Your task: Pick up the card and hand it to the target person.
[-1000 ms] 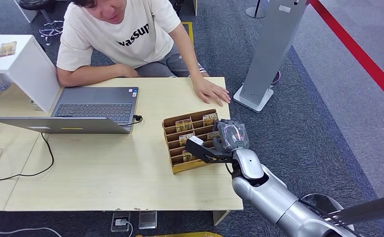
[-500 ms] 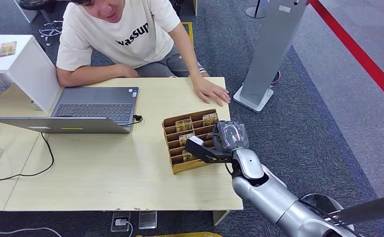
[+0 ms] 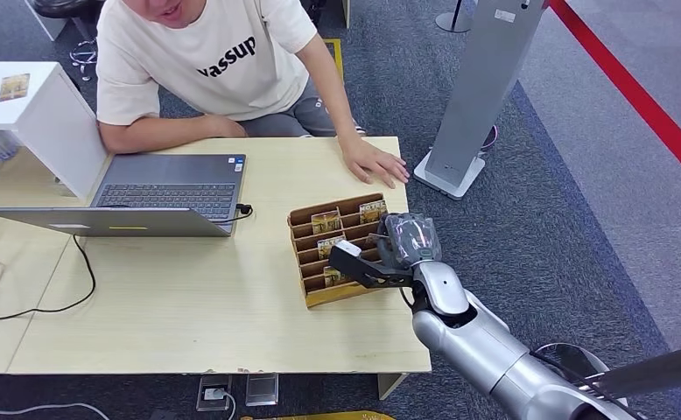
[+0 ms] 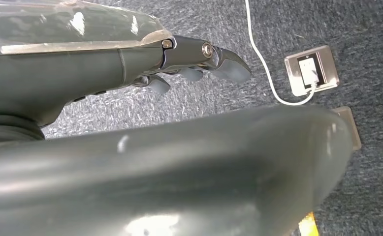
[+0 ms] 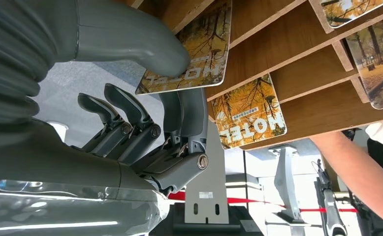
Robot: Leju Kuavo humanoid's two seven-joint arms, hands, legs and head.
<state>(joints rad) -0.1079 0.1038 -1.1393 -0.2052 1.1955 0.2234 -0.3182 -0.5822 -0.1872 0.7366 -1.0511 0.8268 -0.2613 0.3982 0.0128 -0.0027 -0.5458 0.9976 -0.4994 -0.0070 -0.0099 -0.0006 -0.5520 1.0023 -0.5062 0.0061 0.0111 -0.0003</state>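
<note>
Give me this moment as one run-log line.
phase: grasp | right hand: thumb and fingers pinching card at wooden rack | left hand: hanging idle | person: seated, waiting

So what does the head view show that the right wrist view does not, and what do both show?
Head view alone: the laptop, the table, and the whole card rack. Right wrist view alone: the thumb and a finger pinching a card printed HOTEL, with a second card in the slot beside it. Both: the right hand at the rack, and the person's arm.

The head view looks steeply down on the table [image 3: 188,306]; the right wrist view closely shares its card rack [image 3: 337,249] at 3 o'clock
</note>
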